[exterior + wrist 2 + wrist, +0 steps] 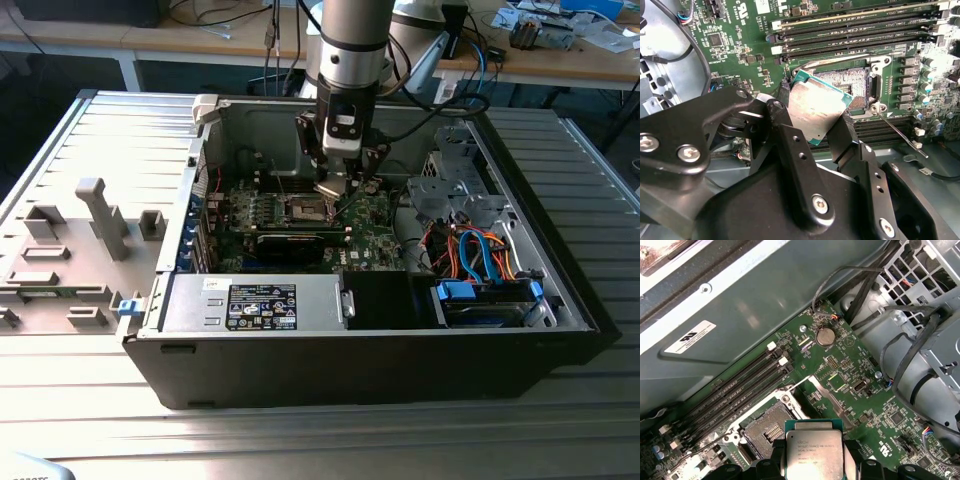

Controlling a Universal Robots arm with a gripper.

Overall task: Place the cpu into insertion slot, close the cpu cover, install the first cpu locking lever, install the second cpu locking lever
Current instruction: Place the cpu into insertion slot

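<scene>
Pinching in from two opposite edges, the gripper (815, 127) is holding the chip (816, 106) between its black fingers (782, 125), with the chip's silver-grey top facing the camera in both wrist views. In the second wrist view the chip is sitting tilted, one green-edged corner raised, and it is hanging just above and partly in front of the socket (861, 84) rather than lying in it. The socket is showing its bare field of contacts in the first wrist view (766, 427), just beside the chip (814, 452) and the gripper (814, 471). A thin metal rod (901, 134) is sticking out at a slant from the socket's corner, the socket's locking lever standing raised. Long dark memory slots (850, 30) are running along one side of the socket, and a round coin battery (825, 336) is sitting farther off on the board. In the exterior view the gripper (340, 186) is reaching down from the arm (350, 45) into the open computer case (560, 290), over the middle of the board. Blue and orange cables (480, 250) are bunching toward the exterior view's right, a labelled silver box (262, 305) is lying along the near wall, and the case is resting on a ribbed metal table (300, 440).
</scene>
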